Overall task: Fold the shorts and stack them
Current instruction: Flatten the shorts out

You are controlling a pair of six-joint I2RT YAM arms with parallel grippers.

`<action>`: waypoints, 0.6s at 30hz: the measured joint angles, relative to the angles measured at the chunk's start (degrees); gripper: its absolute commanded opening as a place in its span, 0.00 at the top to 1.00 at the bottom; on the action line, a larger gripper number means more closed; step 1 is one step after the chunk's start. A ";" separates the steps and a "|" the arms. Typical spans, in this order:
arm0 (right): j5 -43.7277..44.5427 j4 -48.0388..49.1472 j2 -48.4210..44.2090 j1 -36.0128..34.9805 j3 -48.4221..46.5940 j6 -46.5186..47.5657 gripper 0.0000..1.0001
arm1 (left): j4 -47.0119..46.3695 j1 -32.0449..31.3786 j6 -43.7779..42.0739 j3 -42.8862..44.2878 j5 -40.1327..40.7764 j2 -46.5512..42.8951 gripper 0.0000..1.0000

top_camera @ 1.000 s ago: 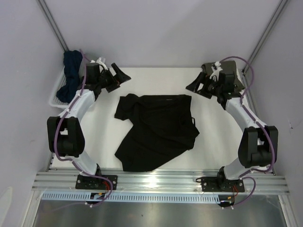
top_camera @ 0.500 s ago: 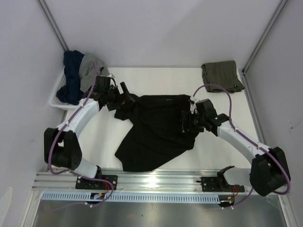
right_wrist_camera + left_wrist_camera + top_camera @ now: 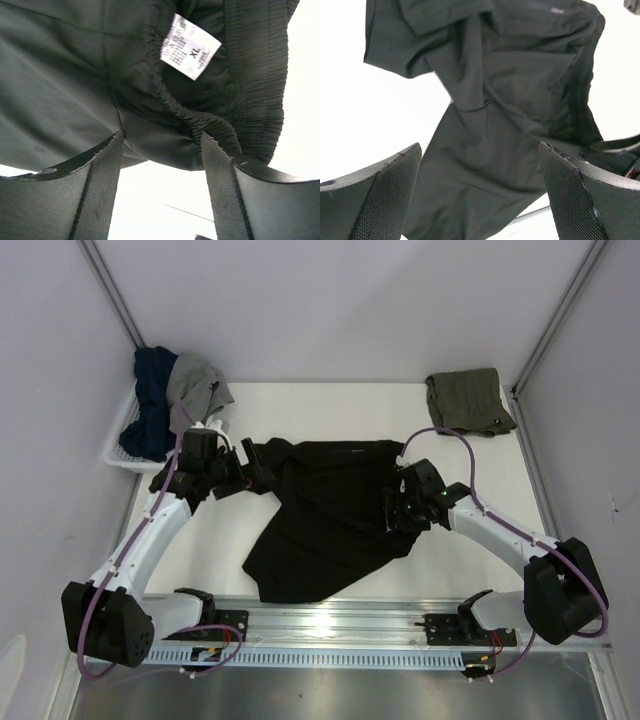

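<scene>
The black shorts point(image 3: 320, 530) lie crumpled and spread out mid-table. My left gripper point(image 3: 258, 468) hovers at their upper-left corner, open wide; in the left wrist view its fingers point(image 3: 385, 200) frame the dark cloth point(image 3: 510, 90) from above with nothing between them. At the right end of the waistband is my right gripper point(image 3: 392, 505). Its jaws point(image 3: 162, 145) stand apart, with the gathered elastic waistband point(image 3: 200, 120) and a white XL label point(image 3: 190, 46) right at the fingertips. The olive-green shorts point(image 3: 470, 400) lie folded at the back right corner.
A white basket point(image 3: 120, 445) at the back left holds navy point(image 3: 152, 390) and grey point(image 3: 200, 385) clothes. An aluminium rail point(image 3: 340, 620) runs along the near edge. Grey walls close in the sides and back.
Both arms swung in from the back corners down to the black shorts. The right jaws have narrowed around the waistband edge. The left jaws stayed wide.
</scene>
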State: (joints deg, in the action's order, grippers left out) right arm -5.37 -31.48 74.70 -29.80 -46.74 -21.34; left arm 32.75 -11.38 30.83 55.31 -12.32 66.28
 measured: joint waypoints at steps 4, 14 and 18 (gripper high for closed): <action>1.44 0.00 1.22 -0.28 0.02 -0.07 0.39 | 1.09 -0.02 -0.48 -2.19 0.31 -1.36 0.01; 3.58 0.87 -6.10 0.46 -0.57 0.61 0.09 | 1.70 -0.02 -0.92 -2.40 0.17 -3.63 0.01; 4.94 2.80 -4.94 1.29 -0.87 2.16 0.09 | 1.81 -0.02 -0.92 -2.40 0.17 -4.20 0.01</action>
State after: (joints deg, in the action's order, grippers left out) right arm -0.43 -28.69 69.76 -28.51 -47.62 -19.18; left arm 34.57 -11.40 29.91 52.90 -12.14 62.08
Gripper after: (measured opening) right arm 0.904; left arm 0.993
